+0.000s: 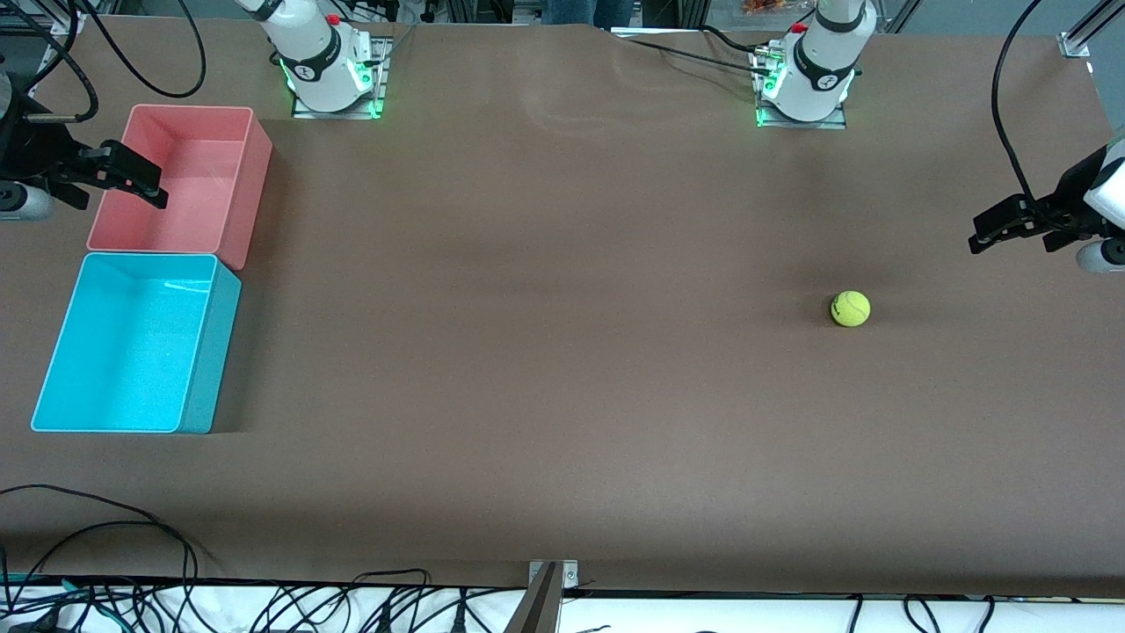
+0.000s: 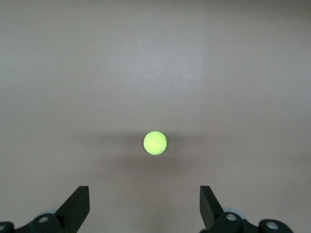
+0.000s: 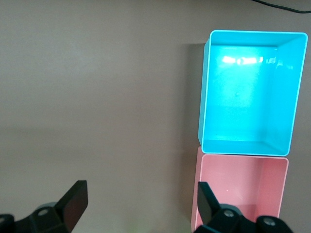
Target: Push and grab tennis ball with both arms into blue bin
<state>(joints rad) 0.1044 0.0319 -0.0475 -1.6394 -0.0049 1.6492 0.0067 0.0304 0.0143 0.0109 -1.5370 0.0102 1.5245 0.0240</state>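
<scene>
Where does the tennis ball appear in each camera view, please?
Front view: tennis ball on the brown table, toward the left arm's end, apart from both bins.
Left wrist view: ball mid-picture, ahead of the open left claw.
Right wrist view: not in it.
Shared landmark: the brown table.

I see a small fuzzy yellow-green tennis ball point(image 1: 850, 309) with a curved pale seam, resting alone on the brown table point(image 1: 545, 352) toward the left arm's end, untouched. Well apart from it, at the right arm's end, sits the blue bin point(image 1: 198, 352), a bright cyan rectangular tub with a thin pale rim, upright and open at the top, with nothing inside. Its short end touches a pink bin point(image 1: 250, 189) of like size, and the blue one lies nearer the front camera.
</scene>
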